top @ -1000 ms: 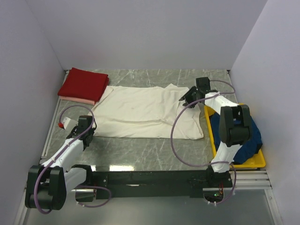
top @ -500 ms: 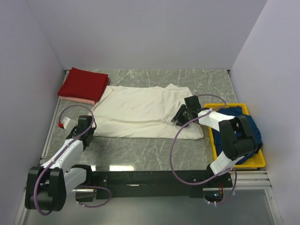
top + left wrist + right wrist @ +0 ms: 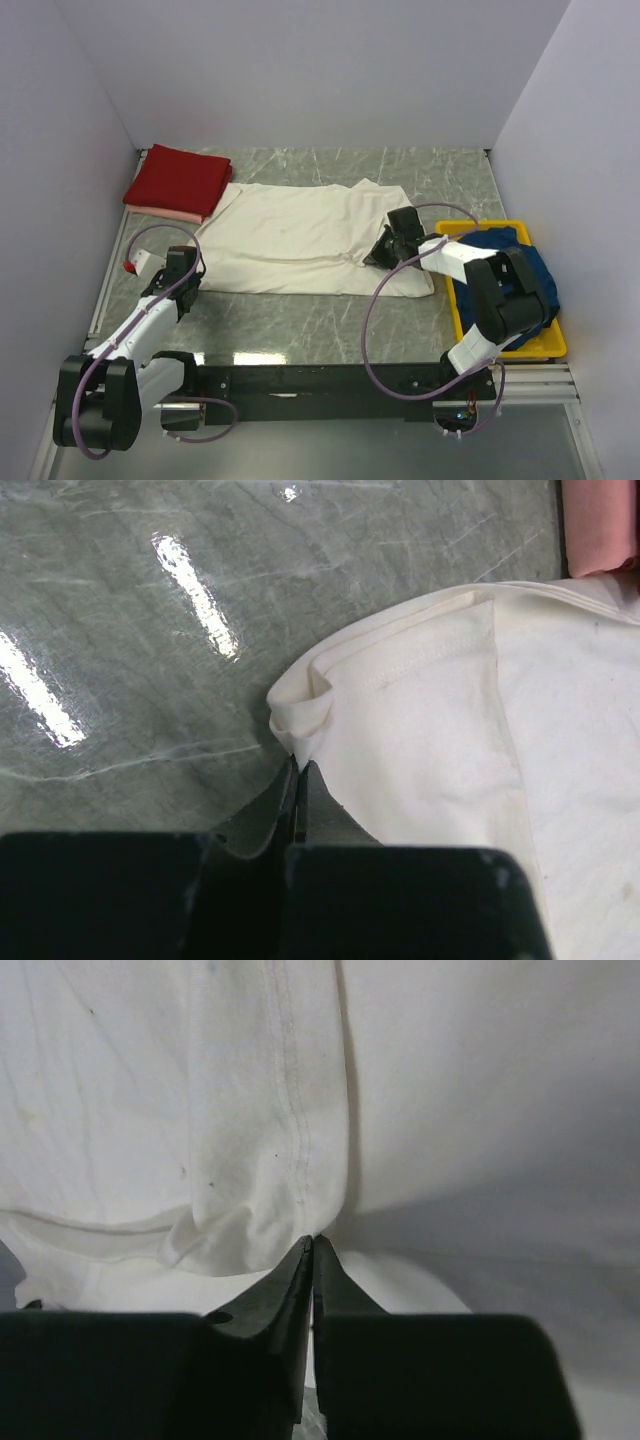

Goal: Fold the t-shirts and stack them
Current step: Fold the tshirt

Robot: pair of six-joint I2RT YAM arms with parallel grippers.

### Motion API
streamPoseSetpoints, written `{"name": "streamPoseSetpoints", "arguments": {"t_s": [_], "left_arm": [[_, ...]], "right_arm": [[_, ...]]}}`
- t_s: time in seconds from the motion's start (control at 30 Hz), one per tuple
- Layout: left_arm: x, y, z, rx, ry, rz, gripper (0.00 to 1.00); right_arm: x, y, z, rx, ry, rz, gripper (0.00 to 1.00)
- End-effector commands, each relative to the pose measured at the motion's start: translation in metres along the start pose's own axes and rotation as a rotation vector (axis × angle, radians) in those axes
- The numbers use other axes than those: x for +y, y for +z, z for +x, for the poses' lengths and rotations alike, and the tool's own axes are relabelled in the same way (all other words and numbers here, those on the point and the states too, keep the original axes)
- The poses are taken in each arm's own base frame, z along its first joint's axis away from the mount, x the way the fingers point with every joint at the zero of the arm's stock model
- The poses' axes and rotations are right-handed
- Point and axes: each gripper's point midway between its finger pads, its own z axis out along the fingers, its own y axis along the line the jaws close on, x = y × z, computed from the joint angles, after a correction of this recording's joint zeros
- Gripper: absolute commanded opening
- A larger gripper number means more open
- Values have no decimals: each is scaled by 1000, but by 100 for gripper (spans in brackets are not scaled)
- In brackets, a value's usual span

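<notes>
The cream shirt (image 3: 300,235) lies spread flat across the middle of the grey marbled surface (image 3: 300,320), likely so it can be folded in place. The right fingers (image 3: 312,1245) are closed on a puckered fold beside a stitched seam near its right end, a grip that looks meant for lifting that side over. The left fingers (image 3: 300,770) are pressed together at a bunched hem corner on the left edge. Whether they catch any cloth cannot be told.

The cloth is soft, matte and faintly speckled, while the surface is glossy with glare streaks. The red shirt (image 3: 180,178) sits as a neat folded square on the pink shirt (image 3: 165,213) in the far left corner, starting the stack. The navy shirt (image 3: 530,285) lies crumpled in the yellow bin (image 3: 545,345).
</notes>
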Motion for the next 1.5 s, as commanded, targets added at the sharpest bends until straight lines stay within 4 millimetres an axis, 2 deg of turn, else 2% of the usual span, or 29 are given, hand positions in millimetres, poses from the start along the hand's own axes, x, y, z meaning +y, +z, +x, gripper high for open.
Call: {"name": "streamPoseSetpoints", "arguments": {"t_s": [0.0, 0.03, 0.17, 0.2, 0.27, 0.3, 0.37, 0.4, 0.47, 0.57, 0.6, 0.63, 0.7, 0.77, 0.8, 0.83, 0.87, 0.9, 0.93, 1.03, 1.13, 1.27, 1.37, 1.47], "left_arm": [[-17, -4, -10, -15, -14, 45, 1], [-17, -4, -10, -13, -12, 46, 1], [-18, -4, -11, -15, -13, 50, 1], [-17, -4, -10, -15, -12, 49, 1], [-18, -4, -10, -13, -11, 49, 1], [-18, -4, -10, -13, -11, 49, 1], [-18, -3, -9, -11, -9, 49, 1], [-19, -3, -10, -11, -9, 49, 1], [-18, -3, -9, -9, -7, 47, 1], [-18, -2, -9, -10, -5, 45, 1], [-19, -2, -9, -12, -5, 47, 1], [-19, -3, -9, -11, -5, 49, 1], [-19, -2, -9, -10, -4, 46, 1], [-19, -2, -9, -8, -2, 46, 1], [-19, -2, -8, -6, -2, 44, 1], [-19, -1, -8, -4, 1, 44, 1], [-19, -1, -7, -2, 1, 43, 1], [-20, -1, -8, -4, 1, 45, 1], [-19, -1, -8, -3, 4, 44, 1], [-20, -2, -8, -4, 1, 50, 1], [-19, -2, -7, 0, 3, 47, 1], [-20, -2, -8, -2, 3, 49, 1], [-20, -2, -8, -2, 2, 50, 1], [-20, -2, -7, 0, 4, 49, 1]], "right_arm": [[21, 1, -13, -29, 2, -42, 3], [25, 1, -16, -31, 0, -44, 0], [44, 3, -33, -44, -8, -51, 0], [56, 1, -40, -53, -13, -66, 0], [61, 5, -45, -51, -20, -61, 0], [71, 3, -53, -61, -24, -75, 0], [75, 10, -57, -54, -30, -67, 0], [87, 8, -64, -60, -36, -83, 0], [99, 16, -70, -53, -53, -86, 0], [104, 31, -72, -32, -78, -70, 0], [114, 31, -75, -32, -91, -85, 0], [112, 41, -72, -15, -109, -73, 0], [122, 45, -75, -11, -132, -78, 0], [121, 57, -68, 9, -171, -56, 0], [125, 59, -68, 12, -188, -53, 2], [127, 61, -65, 18, -203, -45, 8], [121, 67, -63, 27, -225, -19, 13], [123, 68, -63, 24, -237, -18, 17], [122, 69, -62, 25, -256, -13, 27], [125, 62, -63, 9, -311, -23, 44], [134, 48, -70, -22, -381, -46, 49], [134, 25, -83, -81, -415, -5, 49], [122, 11, -85, -124, -402, 21, 49], [119, 7, -85, -126, -406, 43, 45]]}}
